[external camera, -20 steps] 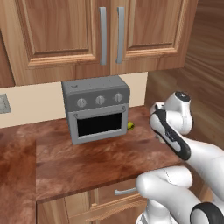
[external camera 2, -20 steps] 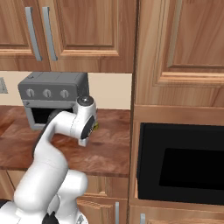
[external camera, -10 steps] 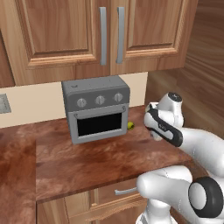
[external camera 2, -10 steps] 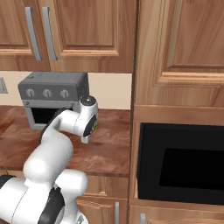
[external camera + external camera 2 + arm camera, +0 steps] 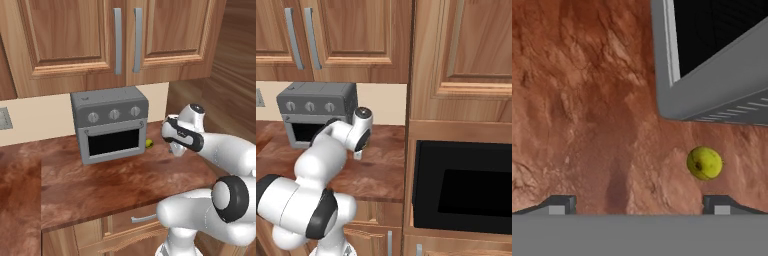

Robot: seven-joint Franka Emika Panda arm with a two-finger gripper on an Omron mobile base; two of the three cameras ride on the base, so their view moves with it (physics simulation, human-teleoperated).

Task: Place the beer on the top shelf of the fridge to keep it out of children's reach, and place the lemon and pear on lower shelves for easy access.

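A small yellow-green fruit, the pear (image 5: 704,163), lies on the red-brown counter (image 5: 587,100) just off the toaster oven's front right corner. It also appears as a small dot, the pear (image 5: 149,144), beside the oven. My gripper (image 5: 639,205) hangs above the counter, pointing down, open with nothing between its fingertips (image 5: 559,204). The pear sits just inside the right fingertip, a little ahead of it. In the base views my gripper (image 5: 176,150) (image 5: 357,154) hovers to the right of the oven. The beer, the lemon and the fridge with its shelves are out of view.
A grey toaster oven (image 5: 110,125) (image 5: 316,112) with three knobs stands at the back of the counter, under wooden wall cabinets (image 5: 125,35) with bar handles. A tall wooden cabinet with a black built-in opening (image 5: 461,185) bounds the counter on the right.
My hand has swung a little toward the toaster oven while the arm's lower links turned. The jaws stayed open and the pear has not moved.
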